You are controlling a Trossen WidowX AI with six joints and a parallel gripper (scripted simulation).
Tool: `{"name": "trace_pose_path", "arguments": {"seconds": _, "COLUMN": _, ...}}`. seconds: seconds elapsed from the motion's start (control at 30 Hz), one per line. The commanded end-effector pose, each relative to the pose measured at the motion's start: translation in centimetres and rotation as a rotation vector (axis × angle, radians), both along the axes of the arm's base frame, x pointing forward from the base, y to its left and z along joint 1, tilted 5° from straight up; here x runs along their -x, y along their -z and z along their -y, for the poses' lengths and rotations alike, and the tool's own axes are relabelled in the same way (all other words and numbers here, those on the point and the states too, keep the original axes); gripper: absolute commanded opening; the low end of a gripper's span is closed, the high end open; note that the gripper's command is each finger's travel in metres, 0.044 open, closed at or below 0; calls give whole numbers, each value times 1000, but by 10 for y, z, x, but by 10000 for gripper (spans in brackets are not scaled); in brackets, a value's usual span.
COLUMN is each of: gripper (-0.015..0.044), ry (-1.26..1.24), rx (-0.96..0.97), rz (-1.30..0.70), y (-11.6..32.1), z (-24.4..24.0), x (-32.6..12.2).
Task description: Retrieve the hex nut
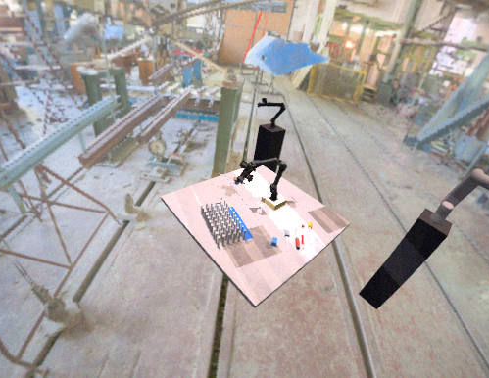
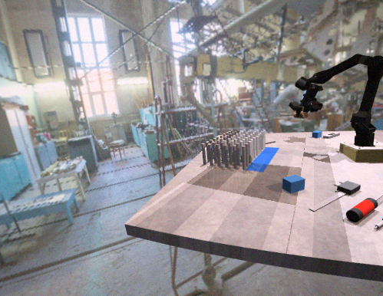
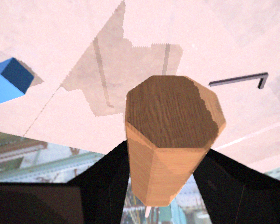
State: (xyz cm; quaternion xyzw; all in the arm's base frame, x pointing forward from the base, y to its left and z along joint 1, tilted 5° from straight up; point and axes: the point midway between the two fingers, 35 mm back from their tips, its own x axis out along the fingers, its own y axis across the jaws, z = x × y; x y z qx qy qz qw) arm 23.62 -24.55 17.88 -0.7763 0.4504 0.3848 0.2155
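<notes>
My gripper [image 1: 238, 180] [image 2: 300, 113] [image 3: 159, 147] is shut on the wooden handle [image 3: 161, 167] of a tool. In the exterior view its thin pale shaft [image 2: 287, 114] sticks out to the left, roughly level, held above the table's far side, away from the spacers. In the wrist view the handle end faces the camera and hides most of the shaft; the tip shape cannot be made out. The metal spacers [image 1: 219, 240] [image 2: 244, 157] stand upright in a dense field. The blue taped strip [image 1: 240, 220] [image 2: 265, 159] lies along their front. The nut cannot be seen.
A blue block [image 2: 316, 134] [image 3: 13, 82] and a dark hex key [image 3: 238, 80] lie near the gripper's side. Another blue block [image 1: 274, 241] [image 2: 293, 184], a flat blade with a grey block [image 2: 348, 187] and a red screwdriver [image 1: 297, 243] [image 2: 363, 209] lie on the opposite side.
</notes>
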Motion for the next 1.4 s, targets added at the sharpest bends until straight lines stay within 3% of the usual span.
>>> {"name": "trace_pose_path", "arguments": {"seconds": 0.0, "gripper": 0, "ry": -31, "rx": -4, "rz": 0, "y": 0, "z": -14, "x": -14}}
{"name": "trace_pose_path", "arguments": {"seconds": 0.73, "gripper": 0, "ry": -203, "rx": -37, "rz": -13, "y": 9, "z": -110, "x": -71}}
{"name": "trace_pose_path", "arguments": {"seconds": 1.37, "gripper": 0, "ry": -357, "rx": -52, "rz": -23, "y": 14, "z": -203, "x": -93}}
